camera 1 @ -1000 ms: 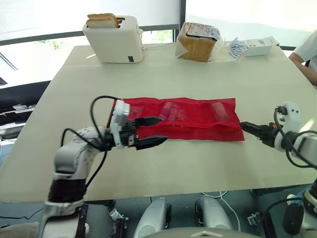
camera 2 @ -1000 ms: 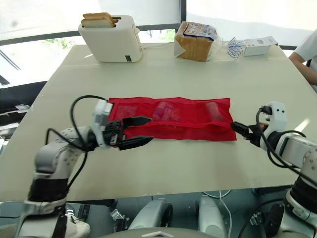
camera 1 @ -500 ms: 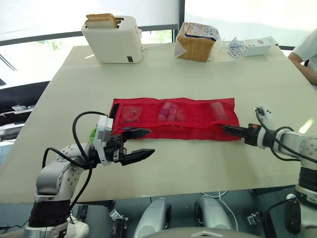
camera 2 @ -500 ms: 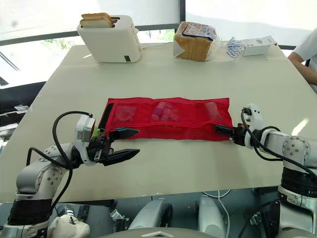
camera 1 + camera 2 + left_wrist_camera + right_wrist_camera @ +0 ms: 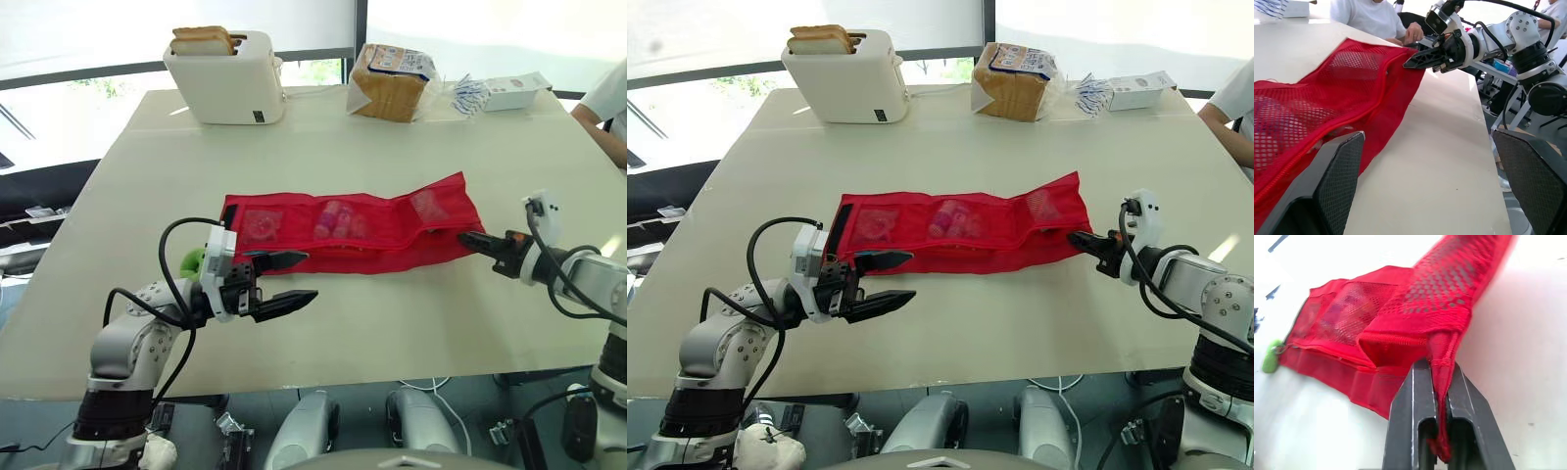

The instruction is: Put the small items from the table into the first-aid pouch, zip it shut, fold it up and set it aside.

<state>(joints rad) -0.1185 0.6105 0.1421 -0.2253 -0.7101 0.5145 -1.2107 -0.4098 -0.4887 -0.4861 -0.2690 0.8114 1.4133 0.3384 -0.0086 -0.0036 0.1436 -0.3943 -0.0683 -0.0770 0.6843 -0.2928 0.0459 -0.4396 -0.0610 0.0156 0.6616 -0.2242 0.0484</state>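
Head view: red pouch (image 5: 343, 230) mid-table (image 5: 411, 323), its right end raised. Left gripper (image 5: 310, 275) spread wide just beside the pouch's near-left corner. Toaster (image 5: 225, 76) and bread bag (image 5: 390, 83) well beyond the pouch.
Left wrist: person (image 5: 1376, 17) past the pouch.
Right wrist: right gripper (image 5: 1439, 368) pinches the pouch corner.

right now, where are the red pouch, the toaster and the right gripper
red pouch (image 5: 338, 223), left eye view, middle mesh pocket
toaster (image 5: 225, 93), left eye view, front wall
right gripper (image 5: 469, 238), left eye view, fingertips clamped on the pouch's end
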